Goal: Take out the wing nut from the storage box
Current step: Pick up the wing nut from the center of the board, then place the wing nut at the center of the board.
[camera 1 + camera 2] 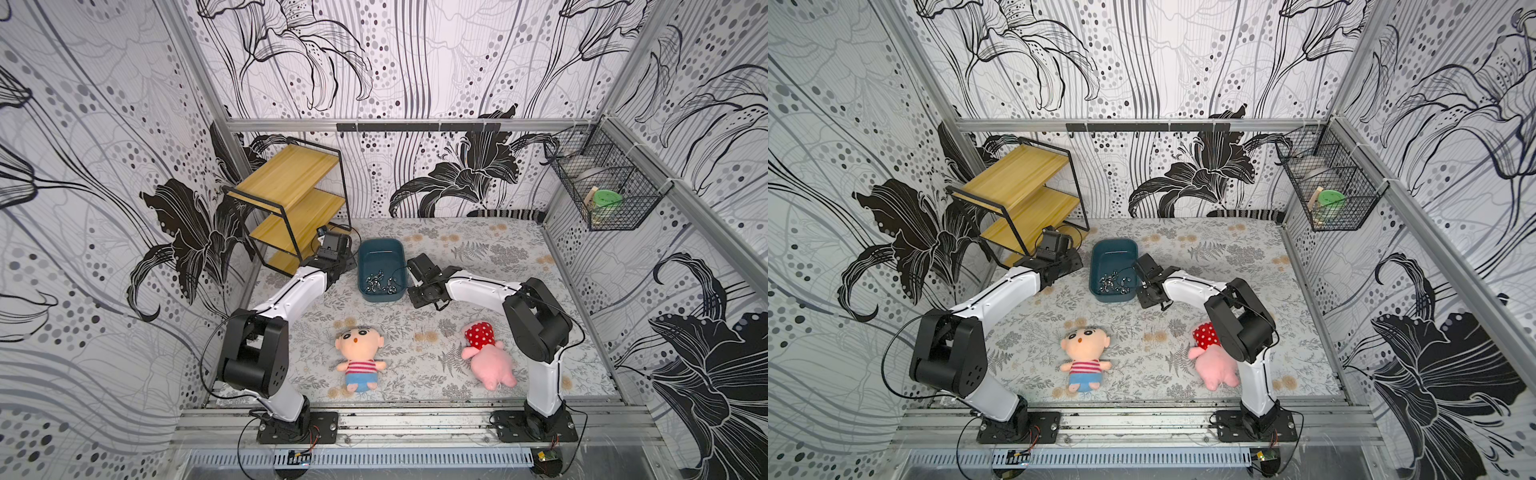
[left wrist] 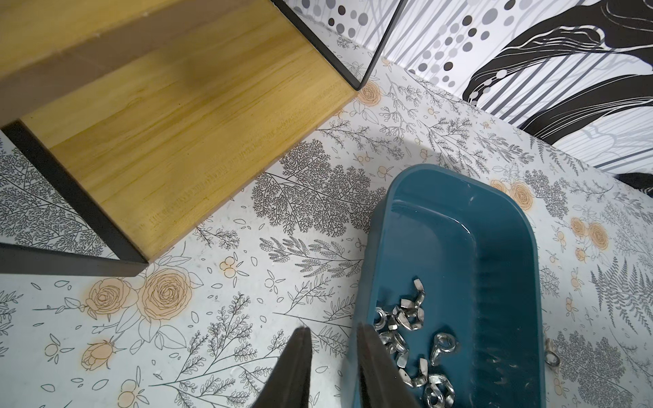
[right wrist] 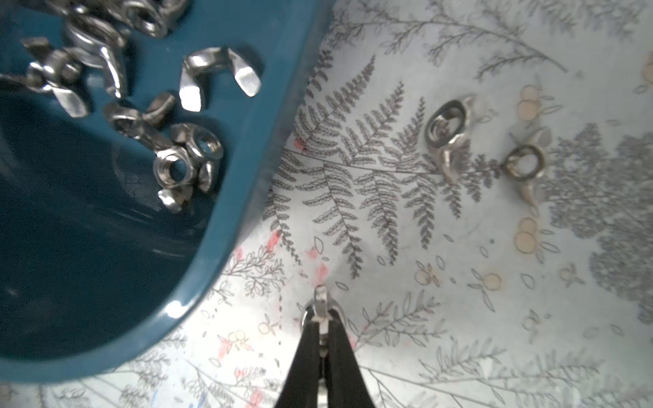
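Observation:
The dark teal storage box lies mid-table with several silver wing nuts heaped at its near end. In the right wrist view my right gripper is shut on a wing nut, held over the table just outside the box's wall. Two more wing nuts lie loose on the cloth beyond it. My left gripper stands at the box's other long side, jaws apart with nothing between them, one finger over the rim and one over the table.
A yellow wooden shelf with a black frame stands close behind the left arm. A boy doll and a pink plush lie near the front. A black wire basket hangs on the right wall.

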Controlling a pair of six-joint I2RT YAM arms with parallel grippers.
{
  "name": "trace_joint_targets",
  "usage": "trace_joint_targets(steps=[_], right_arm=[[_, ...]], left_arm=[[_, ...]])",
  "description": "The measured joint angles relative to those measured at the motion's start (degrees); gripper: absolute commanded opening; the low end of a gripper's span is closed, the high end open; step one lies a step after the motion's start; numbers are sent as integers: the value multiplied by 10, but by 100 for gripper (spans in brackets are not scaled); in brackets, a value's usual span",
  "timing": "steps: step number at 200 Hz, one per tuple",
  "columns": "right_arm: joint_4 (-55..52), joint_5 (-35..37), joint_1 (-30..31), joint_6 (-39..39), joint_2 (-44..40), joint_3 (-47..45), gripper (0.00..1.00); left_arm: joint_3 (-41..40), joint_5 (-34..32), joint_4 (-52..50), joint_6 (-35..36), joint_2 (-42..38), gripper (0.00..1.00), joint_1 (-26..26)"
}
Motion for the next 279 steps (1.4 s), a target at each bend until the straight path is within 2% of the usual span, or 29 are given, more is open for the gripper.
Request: trace_joint_targets(steps=[44,103,157,205,279], right_arm=[[0,6,-61,-11,-45,-23,0],[0,9,-148,-38,-40,-27,0],[0,4,-152,-54,43,53,0],[0,-4,-152,-58,74,71,2],[3,-8,-152,-59,97,101,13]], left_arm=[[0,0,0,0,0,29,0],[1,0,-4,0,0,29,0],[29,-25,-31,11,8,29,-16],[38,-30,-34,15,18,29,-25],[39,-30,-34,15,45,33,-26]])
